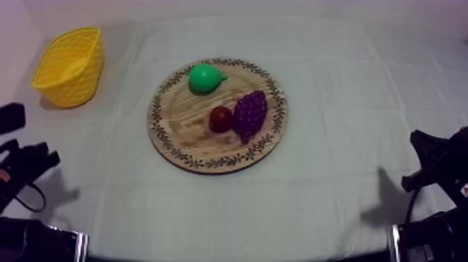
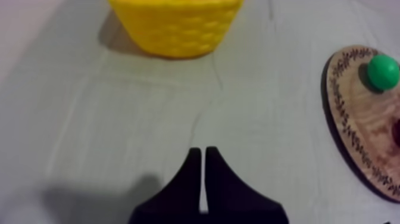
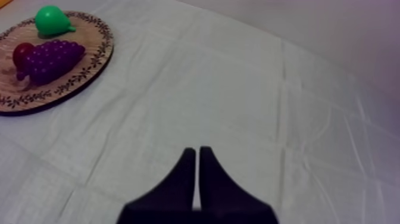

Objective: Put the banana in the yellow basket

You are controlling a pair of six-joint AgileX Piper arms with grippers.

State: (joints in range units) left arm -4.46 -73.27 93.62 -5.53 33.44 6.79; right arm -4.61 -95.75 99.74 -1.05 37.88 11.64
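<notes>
Left claw (image 2: pixel 203 152) and right claw (image 3: pixel 197 151) were both closed, empty, low over the near table (image 1: pixel 334 104). Yellow basket (image 1: pixel 76 87) sat far left. Wooden board (image 1: pixel 181 132) at centre held pear (image 1: pixel 205 78), grapes (image 1: pixel 251 113) and small red fruit (image 1: pixel 221 119).

right gripper (image 3: pixel 197 152) closed; pear (image 3: pixel 51 20), grapes (image 3: pixel 53 59) on board (image 3: pixel 96 56).

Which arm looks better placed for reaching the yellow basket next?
Left, probably: the yellow basket stands far left on the table, straight ahead of the shut left gripper. The right gripper is to the near right of the wooden board, which holds a pear, grapes and a small red fruit.
</notes>
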